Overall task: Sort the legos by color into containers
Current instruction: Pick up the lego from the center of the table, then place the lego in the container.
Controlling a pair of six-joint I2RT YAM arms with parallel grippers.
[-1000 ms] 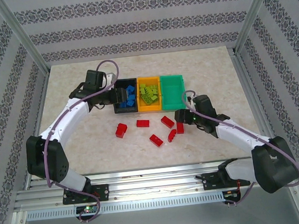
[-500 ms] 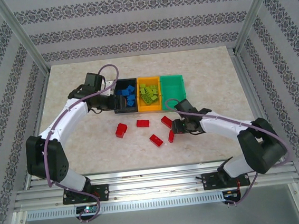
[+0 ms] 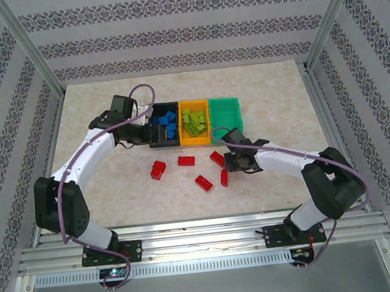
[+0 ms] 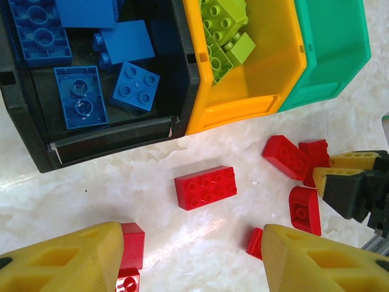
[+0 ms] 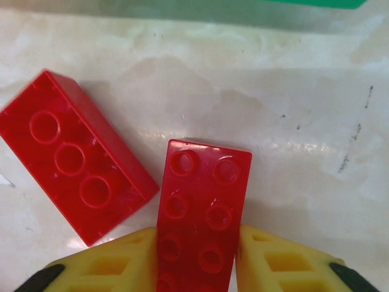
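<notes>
A red lego (image 5: pixel 203 207), studs up, lies on the table with my right gripper (image 5: pixel 197 243) shut on its long sides; in the top view that gripper (image 3: pixel 232 162) is just in front of the green container (image 3: pixel 226 130). Another red lego (image 5: pixel 73 158) lies upside down to its left. Several more red legos (image 3: pixel 186 160) are scattered on the table. The black container (image 4: pixel 109 143) holds blue legos (image 4: pixel 135 86). The orange-yellow container (image 4: pixel 267 103) holds lime legos (image 4: pixel 222 27). My left gripper (image 4: pixel 194 255) hangs open over the table with nothing between its fingers, near the black container (image 3: pixel 154 141).
The three containers stand side by side at mid-table. Metal frame posts (image 3: pixel 27 48) and patterned walls close in the table on three sides. A red lego (image 4: pixel 205 187) lies just ahead of the left gripper, with others by its fingers (image 4: pixel 130 243).
My right gripper has come down over the red legos and shut on one. My left gripper has barely moved beside the black container.
</notes>
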